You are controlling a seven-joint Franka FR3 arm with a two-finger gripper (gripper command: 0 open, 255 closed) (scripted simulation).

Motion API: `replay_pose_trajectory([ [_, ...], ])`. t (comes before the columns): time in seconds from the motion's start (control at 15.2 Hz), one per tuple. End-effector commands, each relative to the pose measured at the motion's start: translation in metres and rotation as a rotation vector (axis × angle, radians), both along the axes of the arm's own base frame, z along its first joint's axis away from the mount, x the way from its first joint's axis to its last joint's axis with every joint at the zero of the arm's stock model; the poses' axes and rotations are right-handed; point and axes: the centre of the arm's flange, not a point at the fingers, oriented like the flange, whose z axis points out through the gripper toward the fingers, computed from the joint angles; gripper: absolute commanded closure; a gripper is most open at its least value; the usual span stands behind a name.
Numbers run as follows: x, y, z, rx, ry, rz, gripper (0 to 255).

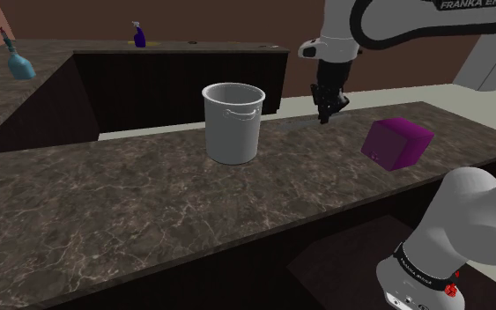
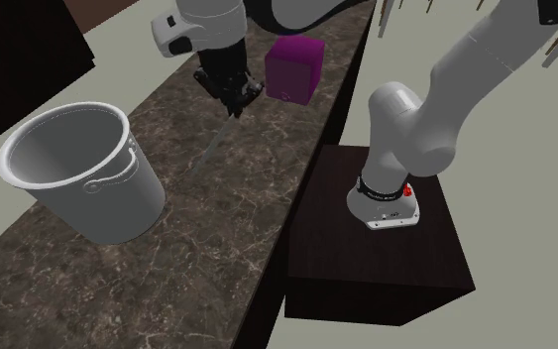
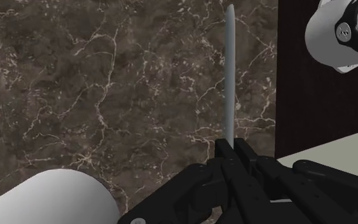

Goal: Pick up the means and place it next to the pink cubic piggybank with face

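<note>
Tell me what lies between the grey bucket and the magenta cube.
In the shoulder view, the hand, clasping a thin grey rod, hangs between bucket and cube.

Place: home kitchen | evidence: long dark marble-veined counters (image 1: 105, 202) wrapping round a recess, dark cabinet fronts (image 1: 175, 84) beneath | on counters: grey stock pot (image 1: 233, 123) with a side handle, blue spray bottle (image 1: 139, 35), teal spray bottle (image 1: 18, 60) | surround: brown wall (image 1: 78, 18), pale floor (image 2: 524, 198)
</note>
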Motion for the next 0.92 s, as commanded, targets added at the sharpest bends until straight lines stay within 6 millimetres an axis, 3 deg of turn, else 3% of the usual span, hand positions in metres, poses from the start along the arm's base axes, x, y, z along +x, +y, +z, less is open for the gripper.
replay_pose_trajectory([
  [0.0,-0.009,-0.023,0.002,0.0,0.0,0.001,255],
  [0.86,-0.07,-0.183,0.002,0.0,0.0,0.001,255],
])
